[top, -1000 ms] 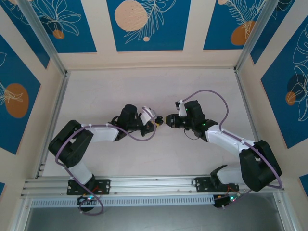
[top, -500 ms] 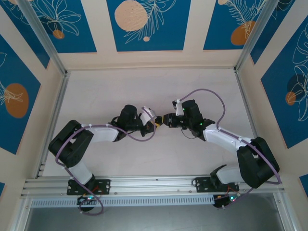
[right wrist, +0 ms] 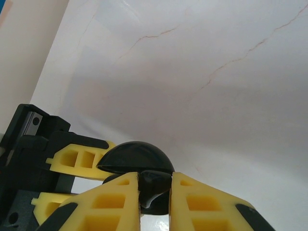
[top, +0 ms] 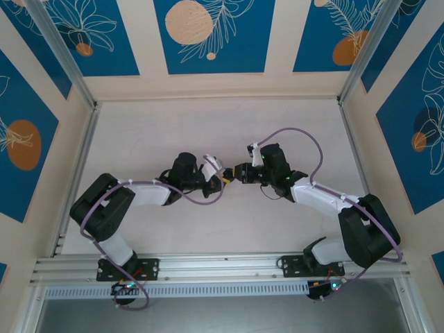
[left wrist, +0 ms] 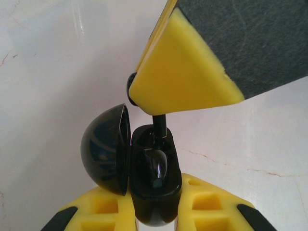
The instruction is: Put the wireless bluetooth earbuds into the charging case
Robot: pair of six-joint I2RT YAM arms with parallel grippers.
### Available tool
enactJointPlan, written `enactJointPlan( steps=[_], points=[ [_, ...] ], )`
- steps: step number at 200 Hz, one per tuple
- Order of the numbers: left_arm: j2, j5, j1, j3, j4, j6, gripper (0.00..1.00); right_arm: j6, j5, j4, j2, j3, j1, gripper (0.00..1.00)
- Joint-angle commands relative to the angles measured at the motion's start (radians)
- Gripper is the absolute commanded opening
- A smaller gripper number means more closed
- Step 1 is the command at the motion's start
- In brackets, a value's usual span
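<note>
1. We see the left gripper (left wrist: 155, 198) closed around the lower body of the case (left wrist: 156, 211). One yellow finger presses on each side, holding it over the desk (left wrist: 57, 72).
2. The case is open. Its domed lid (left wrist: 103, 149) swings out to the left on the hinge, and the hollow faces the other gripper.
3. Inside the hollow we make out a glossy black rounded shape (left wrist: 155, 168). We cannot tell whether it is the second earbud or part of the case.
4. The right gripper (right wrist: 154, 179) is pinched almost fully closed on an earbud (left wrist: 160, 124), gripping the bud end between its yellow fingers.
5. In the left wrist view, that earbud's thin stem hangs below the right gripper's finger and reaches into the case's opening. We cannot tell whether it touches the bottom.
6. From above, the two grippers meet tip to tip near the middle of the pale, veined desk, the left one coming from the left and the right one from the right.
</note>
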Motion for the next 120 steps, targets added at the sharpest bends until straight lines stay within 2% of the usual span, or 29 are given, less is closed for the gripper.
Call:
enactJointPlan(
  steps=[1,120],
  points=[
    [-0.014,0.035,0.002,-0.006,0.062,-0.026,0.1,-0.018,0.004,0.033,0.009,0.032,0.008,0.18],
    [-0.008,0.017,0.005,-0.005,0.098,-0.052,0.1,-0.027,0.009,0.004,-0.007,0.005,0.04,0.18]
  ],
)
